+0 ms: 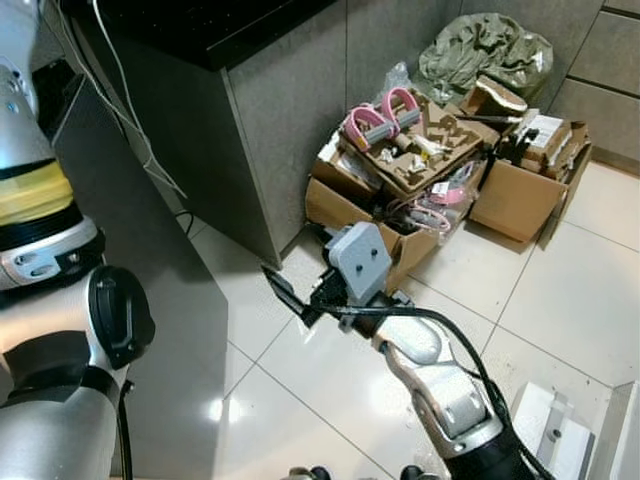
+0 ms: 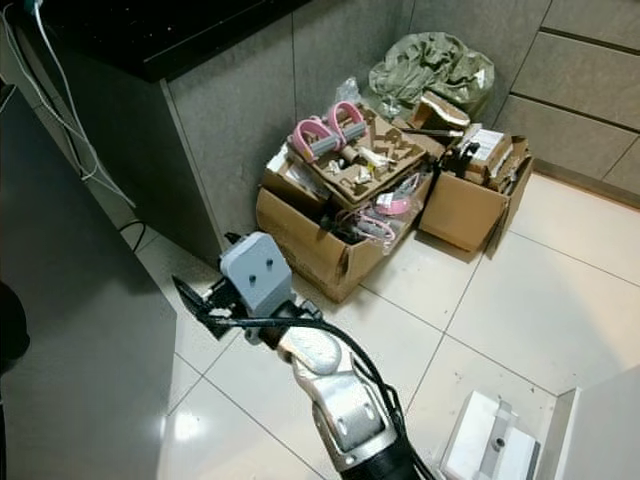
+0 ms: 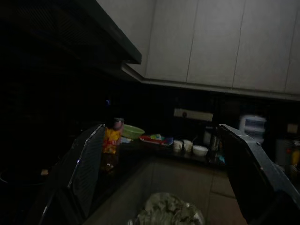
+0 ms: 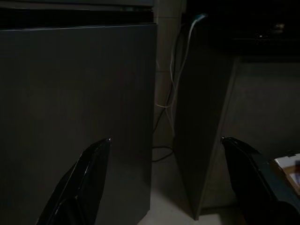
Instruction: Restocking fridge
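1. Right gripper (image 4: 161, 183) held out low over the pale tiled floor (image 1: 560, 290), aimed at the dark grey fridge (image 4: 75, 108). Fingers (image 4: 89, 173) spread wide apart, nothing between them.
2. Fridge stands on the robot's left, door closed; the gripper is near its front face, not touching.
3. Between the fridge and the grey counter cabinet (image 1: 290, 110) runs a narrow gap, with white cables (image 4: 176, 70) hanging down it to the floor.
4. Left gripper (image 3: 164, 183) raised, fingers wide apart and empty. Its wrist view is dim: a dark countertop with a yellow-labelled bottle (image 3: 111, 140), a green bowl (image 3: 132, 131) and white cups (image 3: 185, 145), under pale wall cabinets.
5. Open cardboard boxes (image 1: 400, 200) packed with clutter sit on the floor against the cabinet, well apart from the right gripper. A green cloth bundle (image 1: 485, 50) lies behind them.
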You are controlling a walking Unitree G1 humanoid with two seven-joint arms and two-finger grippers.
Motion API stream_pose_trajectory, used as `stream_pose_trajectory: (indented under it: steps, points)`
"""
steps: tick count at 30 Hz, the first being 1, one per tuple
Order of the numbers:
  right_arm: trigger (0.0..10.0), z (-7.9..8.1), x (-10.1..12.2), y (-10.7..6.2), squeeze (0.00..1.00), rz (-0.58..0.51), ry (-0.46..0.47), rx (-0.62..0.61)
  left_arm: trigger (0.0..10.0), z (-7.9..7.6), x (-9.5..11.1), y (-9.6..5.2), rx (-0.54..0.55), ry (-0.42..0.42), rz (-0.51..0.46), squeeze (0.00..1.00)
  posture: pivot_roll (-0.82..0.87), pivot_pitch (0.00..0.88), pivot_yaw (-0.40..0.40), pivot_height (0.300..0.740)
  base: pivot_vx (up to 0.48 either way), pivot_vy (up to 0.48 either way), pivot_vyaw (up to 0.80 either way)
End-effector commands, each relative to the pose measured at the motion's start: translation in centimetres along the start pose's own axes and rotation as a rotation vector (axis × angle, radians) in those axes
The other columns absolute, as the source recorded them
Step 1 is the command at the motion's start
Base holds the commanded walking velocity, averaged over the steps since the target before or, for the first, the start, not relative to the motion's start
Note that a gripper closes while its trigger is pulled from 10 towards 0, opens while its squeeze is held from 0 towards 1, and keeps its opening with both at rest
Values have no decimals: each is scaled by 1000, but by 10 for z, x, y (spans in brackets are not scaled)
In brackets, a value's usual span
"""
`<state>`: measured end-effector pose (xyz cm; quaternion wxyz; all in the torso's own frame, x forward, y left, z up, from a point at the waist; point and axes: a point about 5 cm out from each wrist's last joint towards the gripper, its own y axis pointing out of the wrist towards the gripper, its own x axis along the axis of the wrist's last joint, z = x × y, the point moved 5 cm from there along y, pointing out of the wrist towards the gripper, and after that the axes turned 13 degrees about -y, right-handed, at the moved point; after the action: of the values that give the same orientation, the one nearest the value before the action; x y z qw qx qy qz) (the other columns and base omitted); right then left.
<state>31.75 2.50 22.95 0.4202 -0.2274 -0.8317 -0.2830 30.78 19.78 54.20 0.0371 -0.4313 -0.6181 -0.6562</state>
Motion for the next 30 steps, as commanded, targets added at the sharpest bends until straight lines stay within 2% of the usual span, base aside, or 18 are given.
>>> stream_pose_trajectory:
  steps: [1, 2, 3, 5, 7, 8, 11, 12, 14, 16, 17, 19, 20, 21, 24, 25, 27, 30]
  points:
    - [10000, 8, -4, -4, 0, 20, 17, 19, 10000, 0, -9, -2, 5, 31, 28, 0, -62, 292, 83, 740, 0, 0, 0]
    - [10000, 9, -11, -8, 0, 47, 19, 14, 10000, 14, -33, -11, 64, 90, 97, 0, -59, 294, 82, 740, 0, 0, 0]
    - [10000, 9, -11, -8, 0, 47, 19, 14, 10000, 14, -33, -11, 64, 90, 97, 0, -59, 294, 82, 740, 0, 0, 0]
    - [10000, 6, -31, -23, 0, 123, 28, -21, 10000, 50, -96, -48, 212, 196, 269, 0, -60, 298, 79, 740, 0, 0, 0]
    - [10000, 0, -43, -32, 0, 168, 33, -57, 10000, 73, -128, -79, 313, 217, 363, 0, -59, 302, 77, 740, 0, 0, 0]
    - [10000, 0, -43, -32, 0, 168, 33, -57, 10000, 73, -128, -79, 313, 217, 363, 0, -59, 302, 77, 740, 0, 0, 0]
    - [10000, -21, -61, -50, 0, 242, 32, -147, 10000, 120, -173, -153, 560, 296, 522, 0, -63, 306, 75, 740, 0, 0, 0]
    - [10000, -21, -61, -50, 0, 242, 32, -147, 10000, 120, -173, -153, 560, 296, 522, 0, -63, 306, 75, 740, 0, 0, 0]
    - [10000, -42, -75, -68, 0, 312, 11, -223, 10000, 147, -194, -221, 747, 409, 644, 0, -65, 307, 72, 740, 0, 0, 0]
    - [10000, -56, -86, -82, 0, 368, -11, -273, 10000, 157, -202, -266, 848, 468, 726, 0, -69, 308, 70, 740, 0, 0, 0]
    - [10000, -56, -86, -82, 0, 368, -11, -273, 10000, 157, -202, -266, 848, 468, 726, 0, -69, 308, 70, 740, 0, 0, 0]
    - [10000, -68, -98, -98, 0, 431, -24, -329, 10000, 158, -216, -307, 897, 448, 833, 0, -71, 308, 67, 740, 0, 0, 0]
    - [10000, -68, -98, -98, 0, 431, -24, -329, 10000, 158, -216, -307, 897, 448, 833, 0, -71, 308, 67, 740, 0, 0, 0]
    - [10000, -73, -104, -106, 0, 462, -25, -358, 10000, 155, -227, -327, 901, 402, 896, 0, -71, 308, 67, 740, 0, 0, 0]
    - [10000, -81, -127, -132, 0, 561, 10, -461, 10000, 123, -260, -373, 781, 252, 1036, 0, -76, 305, 62, 740, 0, 0, 0]
    - [10000, -81, -127, -132, 0, 561, 10, -461, 10000, 123, -260, -373, 781, 252, 1036, 0, -76, 305, 62, 740, 0, 0, 0]
    - [10000, -84, -135, -145, 0, 596, 42, -522, 10000, 103, -272, -390, 701, 214, 1081, 0, -81, 305, 62, 740, 0, 0, 0]
    - [10000, -86, -136, -150, 0, 596, 62, -561, 10000, 83, -277, -395, 597, 291, 1099, 0, -81, 302, 59, 740, 0, 0, 0]
